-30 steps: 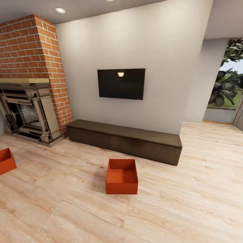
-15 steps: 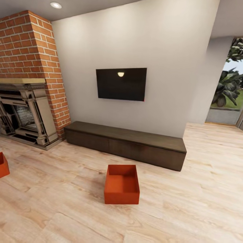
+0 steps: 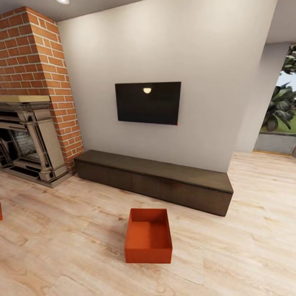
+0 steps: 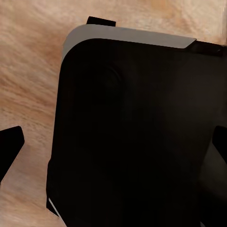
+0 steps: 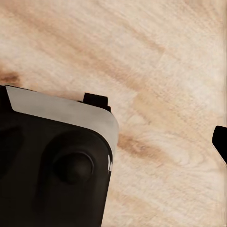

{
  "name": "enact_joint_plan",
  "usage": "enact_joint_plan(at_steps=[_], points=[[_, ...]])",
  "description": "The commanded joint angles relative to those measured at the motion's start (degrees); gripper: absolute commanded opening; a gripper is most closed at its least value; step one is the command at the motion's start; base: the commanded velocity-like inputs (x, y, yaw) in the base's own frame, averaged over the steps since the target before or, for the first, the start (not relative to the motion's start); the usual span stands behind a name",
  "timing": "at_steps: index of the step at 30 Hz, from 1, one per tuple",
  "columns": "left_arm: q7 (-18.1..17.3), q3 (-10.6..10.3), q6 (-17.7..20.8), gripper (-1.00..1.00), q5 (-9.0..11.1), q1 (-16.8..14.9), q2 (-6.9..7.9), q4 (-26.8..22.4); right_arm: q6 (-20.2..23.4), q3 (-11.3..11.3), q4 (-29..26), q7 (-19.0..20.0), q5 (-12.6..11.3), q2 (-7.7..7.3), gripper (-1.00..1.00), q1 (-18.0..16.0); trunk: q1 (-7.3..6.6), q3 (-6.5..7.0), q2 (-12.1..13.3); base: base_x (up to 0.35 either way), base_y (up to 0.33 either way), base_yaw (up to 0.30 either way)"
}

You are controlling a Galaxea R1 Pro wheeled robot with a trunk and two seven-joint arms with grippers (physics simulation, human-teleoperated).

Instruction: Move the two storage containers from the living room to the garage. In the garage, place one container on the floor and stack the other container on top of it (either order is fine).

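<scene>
One orange-red storage container (image 3: pixel 148 237) stands open-topped and empty on the light wood floor (image 3: pixel 230 255) of the living room, in the lower middle of the head view, in front of the TV bench. A thin orange sliver of the second container (image 3: pixel 0 212) shows at that view's left edge. In the left wrist view my left gripper (image 4: pixel 113 146) is open, its dark fingertips (image 4: pixel 10 144) far apart over my black base. In the right wrist view my right gripper (image 5: pixel 118 142) looks open, with one fingertip (image 5: pixel 220 142) at the edge above the planks.
A long dark wood bench (image 3: pixel 152 181) runs along the white wall under a black TV (image 3: pixel 147 102). A red brick column (image 3: pixel 39 74) with a fireplace (image 3: pixel 28 139) stands at the left. A glass opening onto plants (image 3: pixel 281 119) lies at the right.
The camera has moved straight forward: the middle container now sits lower and closer, and the left container has slid almost out of view.
</scene>
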Motion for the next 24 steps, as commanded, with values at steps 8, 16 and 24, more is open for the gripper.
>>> enact_joint_plan(at_steps=[8, 16, 24], points=[[0.01, 0.06, 0.35, 1.00, 0.46, 0.00, 0.00, -0.13, -0.22, 0.37, 0.12, -0.23, 0.01, 0.01, 1.00, -0.06, 0.03, -0.06, -0.03, 0.317, 0.000, 0.000], [0.01, 0.05, 0.35, 1.00, 0.46, 0.00, 0.00, -0.13, -0.22, 0.37, 0.12, -0.23, 0.03, 0.01, 1.00, -0.06, 0.03, -0.06, -0.03, 0.316, 0.000, 0.000], [0.01, 0.05, 0.35, 1.00, 0.46, 0.00, -0.01, -0.13, -0.22, 0.37, 0.12, -0.22, -0.01, 0.01, 1.00, -0.06, 0.03, -0.06, -0.03, 0.317, 0.000, 0.000]])
